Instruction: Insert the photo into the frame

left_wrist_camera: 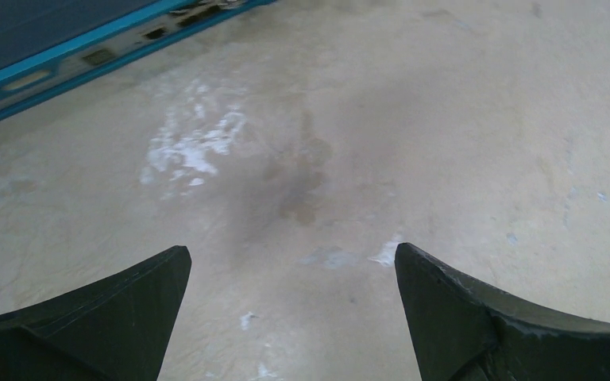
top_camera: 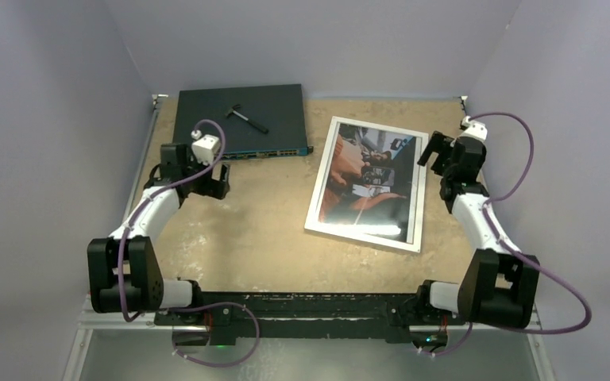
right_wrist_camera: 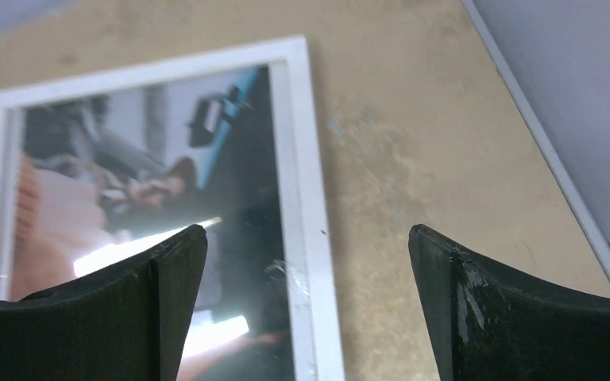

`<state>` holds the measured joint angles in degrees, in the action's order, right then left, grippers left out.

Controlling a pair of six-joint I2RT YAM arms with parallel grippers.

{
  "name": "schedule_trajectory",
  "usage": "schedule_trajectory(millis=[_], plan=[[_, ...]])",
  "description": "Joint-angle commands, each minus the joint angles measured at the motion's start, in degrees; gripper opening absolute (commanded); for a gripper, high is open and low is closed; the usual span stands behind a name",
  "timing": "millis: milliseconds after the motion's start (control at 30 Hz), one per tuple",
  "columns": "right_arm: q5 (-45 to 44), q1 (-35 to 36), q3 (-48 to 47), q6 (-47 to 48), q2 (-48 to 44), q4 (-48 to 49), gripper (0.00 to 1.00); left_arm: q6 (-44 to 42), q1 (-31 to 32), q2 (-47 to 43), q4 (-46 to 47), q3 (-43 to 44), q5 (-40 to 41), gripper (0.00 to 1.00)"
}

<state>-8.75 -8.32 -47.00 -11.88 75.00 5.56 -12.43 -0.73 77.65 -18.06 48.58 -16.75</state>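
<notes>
The photo (top_camera: 368,175), a dark and reddish print, lies face up inside the white frame (top_camera: 422,190), flat on the table right of centre. My right gripper (top_camera: 435,149) hovers open just off the frame's far right corner. In the right wrist view its jaws (right_wrist_camera: 308,238) straddle the frame's white right rail (right_wrist_camera: 306,159) from above, with the glossy photo (right_wrist_camera: 127,175) to the left; nothing is held. My left gripper (top_camera: 216,184) stands open over bare table at the left. The left wrist view shows only stained tabletop between its fingertips (left_wrist_camera: 292,262).
A dark flat box with ports (top_camera: 242,119) lies at the back left with a small black tool (top_camera: 245,117) on top; its blue edge (left_wrist_camera: 48,67) shows in the left wrist view. Grey walls enclose the table, and a white side rail (right_wrist_camera: 548,151) runs close to the right gripper.
</notes>
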Motion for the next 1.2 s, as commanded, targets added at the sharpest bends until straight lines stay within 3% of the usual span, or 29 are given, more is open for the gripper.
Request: schedule_trajectory(millis=[0, 100, 233, 267, 333, 400, 567, 700, 767, 833, 933, 1067, 1167], plan=[[6.0, -0.5, 3.4, -4.1, -4.6, 12.1, 0.99, 5.4, -7.0, -2.1, 15.2, -4.4, -3.2, 1.0], [-3.3, -0.6, 5.9, -9.6, -5.7, 15.4, 0.99, 6.9, -10.0, -0.1, 23.9, -7.5, -4.3, 1.0], [-0.2, -0.7, 17.3, -4.6, -4.5, 37.1, 0.99, 11.6, -10.3, 1.8, 36.1, -14.3, -2.1, 1.0], [-1.9, -0.7, 17.7, -5.3, -2.9, 38.1, 0.99, 12.8, -10.3, 1.8, 40.8, -16.8, -0.9, 1.0], [-5.9, -0.7, 14.8, -5.8, 1.2, 31.0, 0.99, 15.5, -10.4, 2.6, 48.4, -20.4, 0.4, 1.0], [-7.5, -0.7, 15.3, -7.5, 3.3, 29.2, 0.99, 17.0, -10.4, 4.3, 51.8, -21.4, 0.5, 1.0], [-10.8, -0.7, 28.1, -2.8, -3.0, 53.1, 0.99, 19.3, -10.4, 9.1, 58.2, -21.7, 2.6, 1.0], [-13.1, -0.7, 29.9, -2.5, -1.5, 58.2, 0.99, 22.7, -10.2, 11.4, 65.3, -23.9, 1.4, 1.0], [-13.0, -0.7, 30.3, -0.8, -0.5, 61.5, 0.99, 24.1, -10.0, 11.9, 68.8, -25.4, 0.8, 1.0], [-7.1, -0.7, 30.2, 2.4, 2.4, 64.5, 0.99, 23.2, -9.7, 11.7, 71.4, -26.4, 1.3, 1.0], [-3.3, -0.7, 26.2, 0.4, 3.5, 56.2, 0.99, 19.0, -9.2, 10.3, 74.8, -27.8, 2.0, 1.0], [-0.4, 0.2, 30.6, 0.3, 3.9, 67.5, 0.99, 17.9, -9.0, 11.2, 77.2, -28.2, 0.9, 1.0], [-0.5, 1.3, 32.4, 0.6, 5.9, 73.3, 0.99, 18.6, -8.1, 13.1, 87.0, -31.7, -0.3, 1.0]])
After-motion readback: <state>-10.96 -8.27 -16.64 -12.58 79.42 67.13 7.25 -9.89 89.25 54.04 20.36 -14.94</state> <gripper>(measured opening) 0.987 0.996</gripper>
